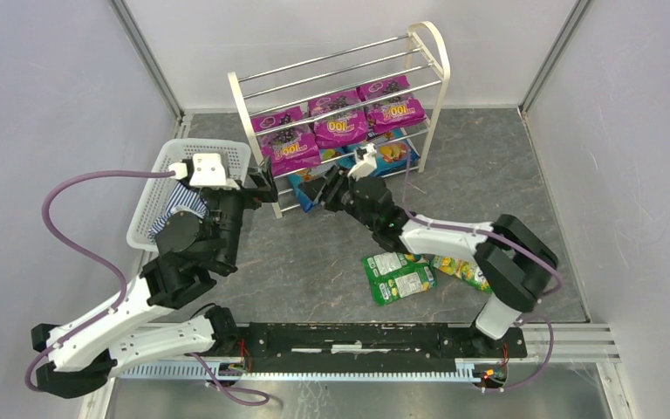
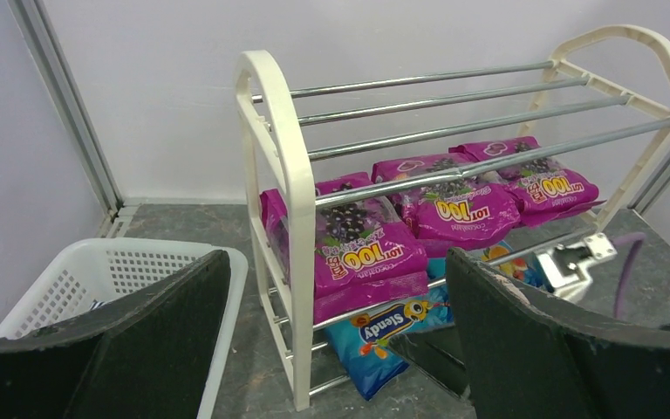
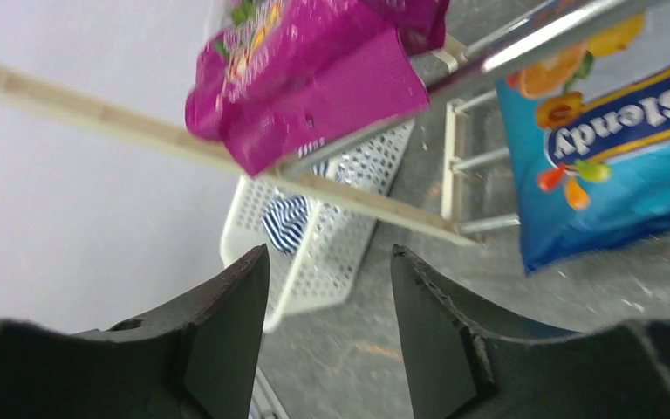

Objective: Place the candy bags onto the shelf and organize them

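Nearest my bases, two green-yellow candy bags (image 1: 399,277) lie flat and side by side on the grey worktop (image 1: 314,262), one of them partly hidden under my right arm. Further out, my left pincer (image 2: 336,262) hovers with its fingers wide apart and nothing between them, pointing at the shelf's left end. Just behind that arm stands a white lattice basket (image 1: 153,209) with a striped cloth (image 1: 183,205) inside. My right pincer (image 3: 329,257) is also spread and empty, low and just in front of the shelf's bottom tier, close to a blue bag (image 3: 611,166); whether it touches that bag I cannot tell. That blue bag lies at the left of the lowest tier with its near end poking out in front, and a second blue bag (image 1: 393,155) lies further right on the same level. Beyond them rises the shelf (image 1: 242,113), cream-framed with chrome rods, and on its middle tier three magenta bags (image 1: 340,120) lie in a row, side by side.
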{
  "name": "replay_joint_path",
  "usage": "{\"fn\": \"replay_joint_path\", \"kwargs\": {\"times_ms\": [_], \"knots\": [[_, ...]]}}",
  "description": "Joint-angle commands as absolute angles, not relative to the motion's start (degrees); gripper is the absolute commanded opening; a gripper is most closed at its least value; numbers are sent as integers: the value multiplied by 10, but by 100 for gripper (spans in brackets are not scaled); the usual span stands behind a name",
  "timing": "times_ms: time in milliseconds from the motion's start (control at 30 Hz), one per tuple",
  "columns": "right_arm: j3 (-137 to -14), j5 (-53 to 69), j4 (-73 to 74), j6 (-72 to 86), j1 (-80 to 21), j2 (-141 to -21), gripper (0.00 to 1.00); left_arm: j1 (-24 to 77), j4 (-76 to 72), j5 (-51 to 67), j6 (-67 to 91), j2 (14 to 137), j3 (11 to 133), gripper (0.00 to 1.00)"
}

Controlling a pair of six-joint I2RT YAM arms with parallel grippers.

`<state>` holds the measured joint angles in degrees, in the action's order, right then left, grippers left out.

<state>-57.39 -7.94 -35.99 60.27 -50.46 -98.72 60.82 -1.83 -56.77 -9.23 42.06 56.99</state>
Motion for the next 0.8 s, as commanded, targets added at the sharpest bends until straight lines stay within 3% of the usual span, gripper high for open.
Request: {"fn": "replay_joint_path", "kwargs": {"times_ms": [0, 167, 333, 467, 633, 767], "knots": [[-498, -49, -340, 494, -503, -888, 62, 605, -24, -563, -67, 430, 578, 98], [-426, -92, -195, 362, -504, -797, 73, 606, -14, -562, -59, 449, 584, 98], [-359, -131, -68, 278, -502, -718, 75, 605, -4, -546, -37, 457, 593, 100], [-323, -172, 27, 243, -503, -649, 79, 606, 89, -513, 38, 472, 638, 100], [-291, -218, 108, 233, -501, -564, 90, 605, 205, -391, 209, 455, 630, 100], [-261, -178, 109, 238, -465, -516, 97, 605, 220, -272, 309, 435, 558, 100]]}}
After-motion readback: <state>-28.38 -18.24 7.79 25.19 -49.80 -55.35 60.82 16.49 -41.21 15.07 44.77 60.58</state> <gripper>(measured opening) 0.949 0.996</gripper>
